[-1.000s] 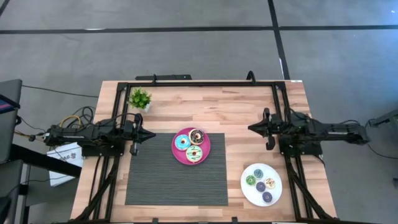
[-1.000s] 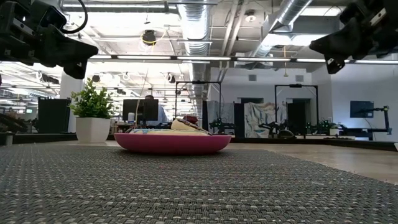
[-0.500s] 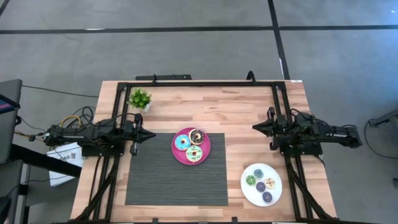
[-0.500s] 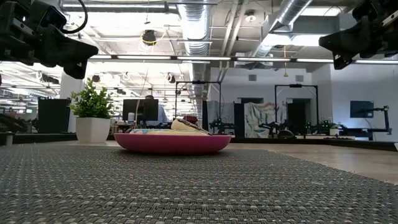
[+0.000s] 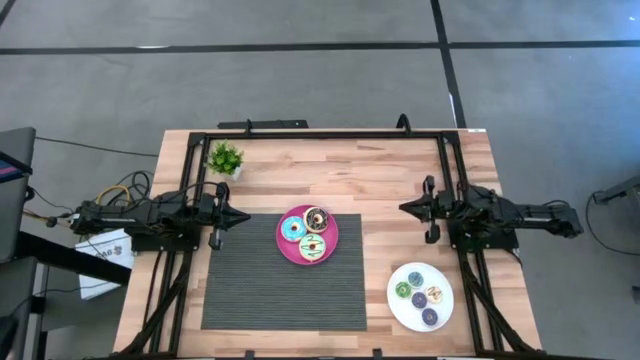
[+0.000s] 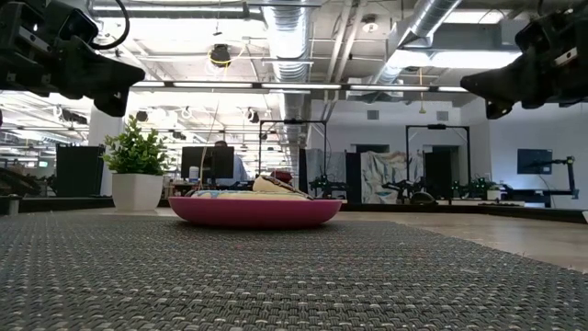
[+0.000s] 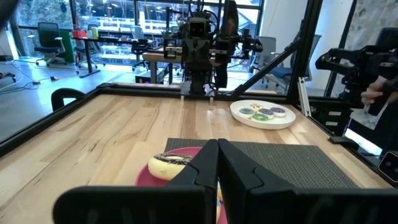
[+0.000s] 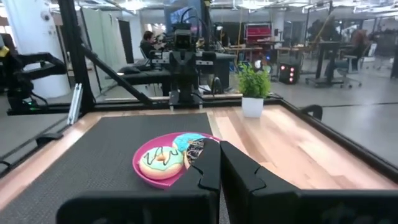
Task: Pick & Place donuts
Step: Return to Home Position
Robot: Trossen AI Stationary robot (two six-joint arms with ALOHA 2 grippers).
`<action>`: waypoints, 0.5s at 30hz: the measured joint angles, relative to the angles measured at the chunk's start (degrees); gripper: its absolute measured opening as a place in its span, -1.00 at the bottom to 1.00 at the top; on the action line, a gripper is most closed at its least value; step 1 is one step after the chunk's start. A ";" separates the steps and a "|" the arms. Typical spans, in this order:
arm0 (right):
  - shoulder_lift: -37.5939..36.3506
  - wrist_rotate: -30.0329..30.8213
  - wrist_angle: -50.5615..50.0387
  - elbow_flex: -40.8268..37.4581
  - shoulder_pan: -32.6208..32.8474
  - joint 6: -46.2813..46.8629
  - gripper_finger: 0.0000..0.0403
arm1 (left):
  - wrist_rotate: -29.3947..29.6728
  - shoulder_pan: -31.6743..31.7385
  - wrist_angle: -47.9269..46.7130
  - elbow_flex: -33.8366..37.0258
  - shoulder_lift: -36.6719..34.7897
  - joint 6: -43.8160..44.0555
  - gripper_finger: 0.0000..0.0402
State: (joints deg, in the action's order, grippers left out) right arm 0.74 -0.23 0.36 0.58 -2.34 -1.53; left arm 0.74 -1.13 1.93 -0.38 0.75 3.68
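A pink plate (image 5: 335, 238) sits on the far edge of a grey mat (image 5: 280, 295). It holds three donuts: blue (image 5: 292, 229), chocolate-brown (image 5: 316, 217) and green-and-cream (image 5: 312, 246). A white plate (image 5: 446, 311) near the table's right near corner holds several more donuts (image 5: 419, 298). My left gripper (image 5: 246, 215) hovers shut just left of the pink plate, pointing at it. My right gripper (image 5: 402, 207) hovers shut to the right of the pink plate, above bare wood, pointing left. Both wrist views show the fingers closed together, left (image 7: 217, 163) and right (image 8: 219, 163).
A small potted plant (image 5: 225, 158) stands at the far left of the table. A black metal frame (image 5: 320, 134) runs along the far edge and both sides. Bare wood lies between the pink plate and the right gripper.
My right gripper drew back toward the table's right edge, then came forward again toward the pink plate, ending about where it started. It stayed shut. The donuts and plates have not moved.
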 joint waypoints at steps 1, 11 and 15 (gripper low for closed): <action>0.06 0.06 0.00 0.00 -0.05 -0.27 -1.00 | 0.02 -0.01 0.00 0.02 0.01 0.00 -1.00; 0.08 0.15 -0.11 0.02 -0.03 -0.43 -1.00 | 0.04 -0.01 0.00 0.00 0.01 -0.02 -1.00; 0.08 0.15 -0.13 0.02 -0.03 -0.43 -1.00 | 0.04 0.00 0.00 0.02 0.01 0.00 -1.00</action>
State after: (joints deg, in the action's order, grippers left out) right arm 0.82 -0.08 0.23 0.60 -2.37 -1.96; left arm 0.78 -1.13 1.93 -0.36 0.75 3.68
